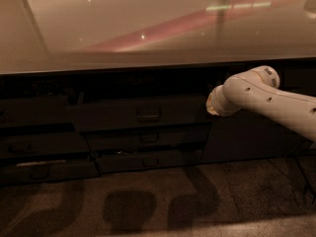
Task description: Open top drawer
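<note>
The top drawer (140, 113) is the tallest dark front under the counter, with a small rectangular pull handle (148, 114) at its centre. Its front looks level with the neighbouring fronts, and no pale rim or inner floor shows. My white arm (261, 98) reaches in from the right. The gripper (211, 105) sits at the arm's left end, by the drawer's right edge, at about the handle's height and apart from the handle. It shows pale against the dark there.
A glossy pale countertop (148, 28) overhangs the drawers. Two shallower drawer fronts (148, 137) lie below the top drawer, more drawers (39, 142) stand at the left, and a plain dark door (247, 142) at the right. Speckled floor (148, 206) runs in front.
</note>
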You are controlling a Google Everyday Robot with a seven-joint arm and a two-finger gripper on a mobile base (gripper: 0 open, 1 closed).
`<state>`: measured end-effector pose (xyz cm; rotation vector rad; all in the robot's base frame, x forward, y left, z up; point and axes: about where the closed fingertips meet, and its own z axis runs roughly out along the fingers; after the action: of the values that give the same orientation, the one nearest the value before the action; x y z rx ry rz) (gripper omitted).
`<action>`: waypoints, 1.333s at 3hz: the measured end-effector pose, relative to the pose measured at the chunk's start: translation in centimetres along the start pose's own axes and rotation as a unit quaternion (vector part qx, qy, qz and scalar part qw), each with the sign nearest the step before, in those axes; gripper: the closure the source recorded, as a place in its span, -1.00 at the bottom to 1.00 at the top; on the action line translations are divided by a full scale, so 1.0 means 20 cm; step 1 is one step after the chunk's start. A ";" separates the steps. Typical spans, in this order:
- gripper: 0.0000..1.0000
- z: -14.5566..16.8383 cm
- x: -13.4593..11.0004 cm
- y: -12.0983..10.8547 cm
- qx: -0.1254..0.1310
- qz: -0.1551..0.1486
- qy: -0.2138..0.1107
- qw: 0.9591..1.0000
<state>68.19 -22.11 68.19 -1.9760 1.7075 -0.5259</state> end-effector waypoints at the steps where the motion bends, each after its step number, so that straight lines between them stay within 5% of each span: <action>1: 1.00 0.00 0.00 0.00 0.000 -0.002 0.001 1.000; 3: 1.00 -0.08 -0.14 -0.08 0.020 -0.025 0.027 0.999; 4: 1.00 -0.38 -0.27 -0.24 0.077 -0.042 0.053 0.995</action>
<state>66.83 -17.03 77.26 -1.9472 1.5982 -0.7799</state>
